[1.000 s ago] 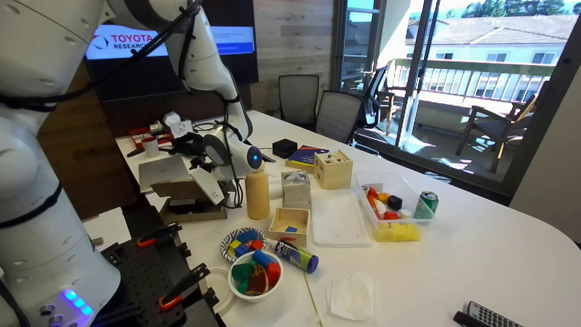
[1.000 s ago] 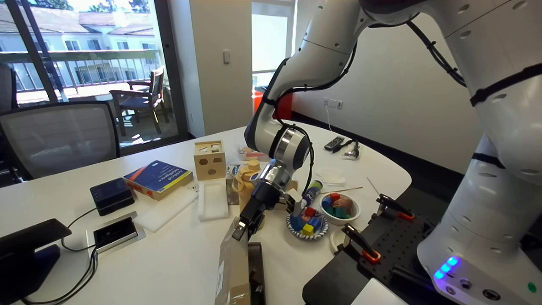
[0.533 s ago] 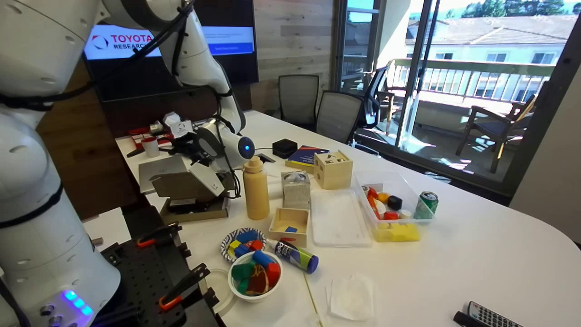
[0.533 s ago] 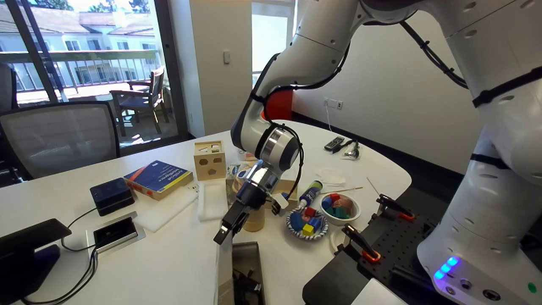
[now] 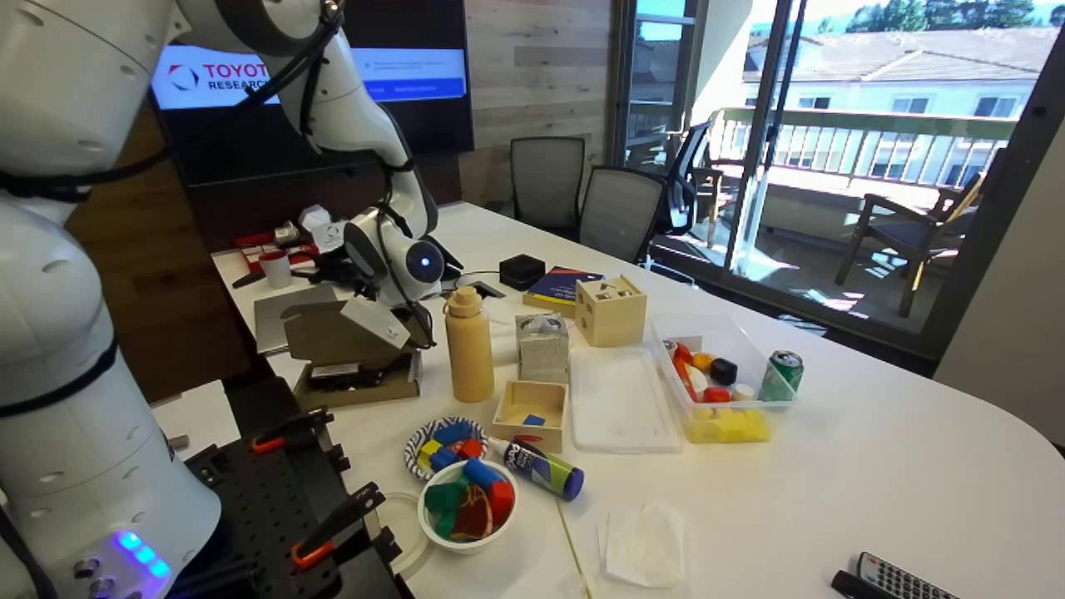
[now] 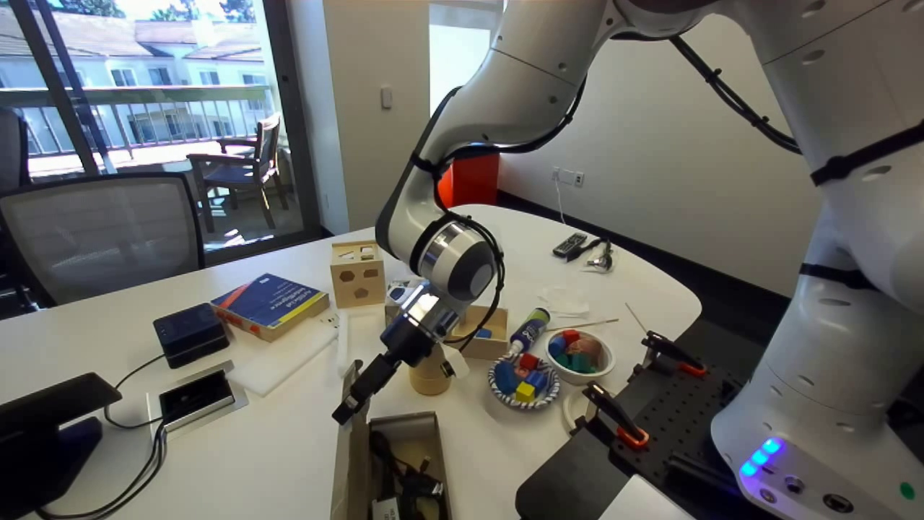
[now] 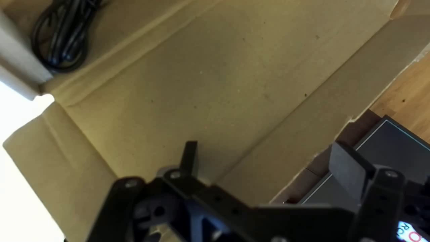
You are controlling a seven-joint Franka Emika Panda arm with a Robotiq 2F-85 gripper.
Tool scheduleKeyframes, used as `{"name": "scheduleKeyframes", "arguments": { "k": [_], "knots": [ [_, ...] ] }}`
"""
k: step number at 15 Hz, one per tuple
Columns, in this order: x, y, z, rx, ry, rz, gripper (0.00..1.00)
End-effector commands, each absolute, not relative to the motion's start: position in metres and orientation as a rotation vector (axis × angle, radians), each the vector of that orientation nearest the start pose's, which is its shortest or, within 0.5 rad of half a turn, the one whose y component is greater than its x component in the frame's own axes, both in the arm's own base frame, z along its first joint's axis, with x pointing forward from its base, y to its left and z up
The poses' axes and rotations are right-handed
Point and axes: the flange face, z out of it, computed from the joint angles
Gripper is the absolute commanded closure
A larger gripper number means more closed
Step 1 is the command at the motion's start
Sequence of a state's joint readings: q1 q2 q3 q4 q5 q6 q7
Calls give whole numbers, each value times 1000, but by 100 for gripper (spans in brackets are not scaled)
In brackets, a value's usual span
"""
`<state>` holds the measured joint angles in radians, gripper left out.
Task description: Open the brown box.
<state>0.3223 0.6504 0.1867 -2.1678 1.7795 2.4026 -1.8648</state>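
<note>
My pincer [image 7: 265, 148] is spread; early retraction may drop the lid [image 7: 235, 84] onto the brown box [image 5: 362, 395] near the desk edge [image 6: 485, 469].

Arm [image 6: 530, 90]: wht, smooth rnd'd shells w/ oval recesses; dk grey curved trim [image 5: 262, 27].
Cable [image 5: 283, 80]: blk, run ext. along links, held w/ blk straps [image 6: 866, 154].
Wrist band [image 6: 439, 249]: silver, metallic.
Wrist cap [image 5: 418, 271]: rnd, dk, sm. blue lt. [image 5: 425, 261] in ctr.
Wrist plate [image 5: 374, 323]: flat, wht, angular.
Base [image 6: 769, 404]: wht; row of 3 blue lts [image 6: 760, 457], rnd ports [image 6: 837, 498], sm. grn dot [image 6: 907, 490].
End effector [image 7: 265, 151]: blk links, rnd screw heads [image 7: 175, 174]; pale-grey face on 1 finger [image 7: 347, 169].
</note>
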Motion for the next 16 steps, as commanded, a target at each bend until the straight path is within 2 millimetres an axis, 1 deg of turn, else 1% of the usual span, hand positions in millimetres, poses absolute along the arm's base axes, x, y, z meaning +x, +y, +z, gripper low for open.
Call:
{"name": "scheduleKeyframes", "arguments": {
  "k": [1, 8, 12, 16],
  "knots": [
    [435, 281, 74, -2124, -762, -426, 0],
    [431, 319, 50, -2197, -860, -399, 0],
    [433, 341, 38, -2230, -914, -415, 0],
    [433, 355, 23, -2279, -958, -406, 0]
  ]
}}
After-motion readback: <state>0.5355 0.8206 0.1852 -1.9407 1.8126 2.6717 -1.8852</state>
